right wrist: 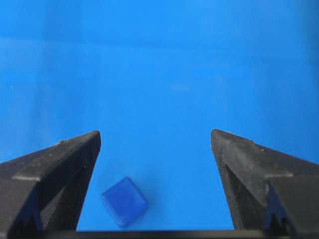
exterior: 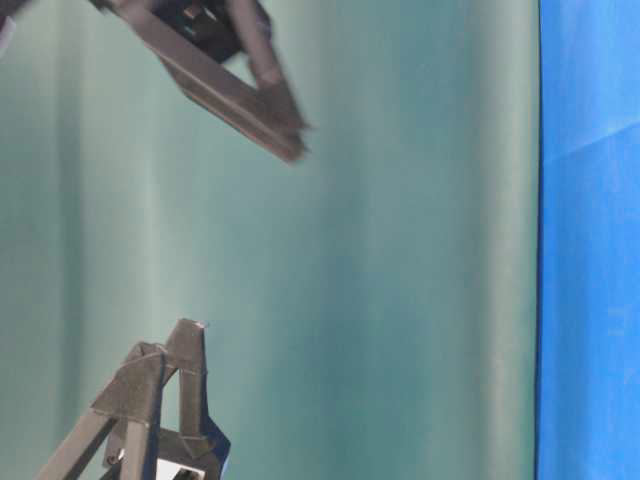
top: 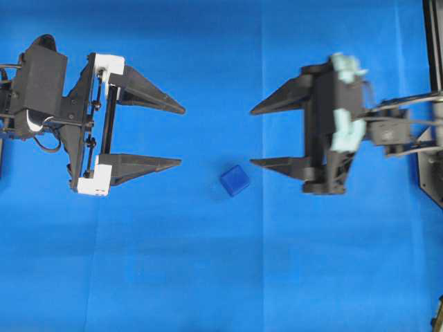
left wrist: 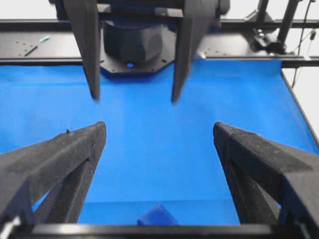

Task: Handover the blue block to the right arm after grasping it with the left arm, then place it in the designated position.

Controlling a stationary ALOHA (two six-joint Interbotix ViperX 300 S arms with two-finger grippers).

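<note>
- You are looking down on a bright blue cloth [top: 208,263] that covers the whole work surface.
- Your left arm [top: 41,90] comes in from the left edge of the overhead view. Its gripper [top: 182,135] has white blocks at both ends of its rail, and its two long pointed black fingers aim toward the middle of the cloth.
- The left gripper stands spread wide, with nothing between its fingers.
- Your right arm [top: 401,124] comes in from the right edge, with a pale greenish casing at the wrist. Its gripper [top: 252,137] points back toward the left one, so the two sets of fingertips face each other across a bare stretch of cloth.
- The right gripper is also parted wide and holds nothing.
- The blue block [top: 234,180], a small dark-blue cube with rounded edges, lies on the cloth between the two grippers. In the overhead view it sits just below the line joining their lower fingertips, nearer the right gripper's, and touches neither.
- From the right wrist camera, the block [right wrist: 124,202] shows low in the picture, near the inner side of the finger on the left, resting on the cloth.
- From the left wrist camera, only the top of the block [left wrist: 157,216] peeks above the bottom bar, and the right gripper's two fingers hang in the upper part of the picture.
- The table-level view shows two sets of black fingers against a green backdrop, one at the top left and one at the bottom left; the block does not appear there.
</note>
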